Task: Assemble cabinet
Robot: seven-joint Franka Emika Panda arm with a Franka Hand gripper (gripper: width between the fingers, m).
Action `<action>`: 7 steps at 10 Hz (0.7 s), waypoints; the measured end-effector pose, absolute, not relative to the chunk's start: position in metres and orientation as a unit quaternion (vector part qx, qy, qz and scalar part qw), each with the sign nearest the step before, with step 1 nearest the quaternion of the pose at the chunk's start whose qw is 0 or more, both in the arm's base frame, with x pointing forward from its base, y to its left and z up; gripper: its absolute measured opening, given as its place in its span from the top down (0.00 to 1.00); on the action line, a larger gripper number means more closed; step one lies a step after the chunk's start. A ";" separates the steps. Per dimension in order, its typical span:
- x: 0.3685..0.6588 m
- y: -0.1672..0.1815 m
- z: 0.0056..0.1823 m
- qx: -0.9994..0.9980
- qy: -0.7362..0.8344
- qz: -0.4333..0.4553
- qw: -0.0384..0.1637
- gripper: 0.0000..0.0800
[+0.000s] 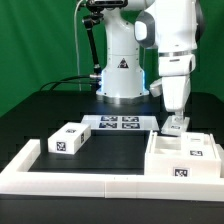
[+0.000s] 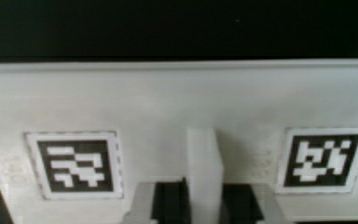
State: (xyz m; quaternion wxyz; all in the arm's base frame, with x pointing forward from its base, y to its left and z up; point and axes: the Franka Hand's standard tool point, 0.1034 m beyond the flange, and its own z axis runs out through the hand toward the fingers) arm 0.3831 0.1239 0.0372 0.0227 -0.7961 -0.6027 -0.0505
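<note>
The cabinet body (image 1: 184, 158), a white box with compartments and square markers, stands at the exterior view's right inside the border frame. My gripper (image 1: 175, 116) points straight down at its far edge, onto a small white marked piece (image 1: 176, 126). In the wrist view a white panel (image 2: 176, 100) with two markers fills the picture, with a narrow upright rib (image 2: 202, 150) between the markers. My gripper (image 2: 204, 188) has its dark fingers (image 2: 163, 205) pressed against either side of that rib. A loose white drawer block (image 1: 68, 140) with markers lies at the left.
The marker board (image 1: 118, 123) lies flat on the black table in front of the robot's base (image 1: 122, 75). A low white border frame (image 1: 70, 177) runs along the near side and the left. A green backdrop stands behind.
</note>
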 end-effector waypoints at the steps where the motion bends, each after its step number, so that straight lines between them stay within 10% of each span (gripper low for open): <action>1: 0.386 0.118 0.044 -0.790 -0.611 -0.045 0.018 0.92; 7: 0.388 0.110 0.048 -0.771 -0.635 -0.039 0.013 0.92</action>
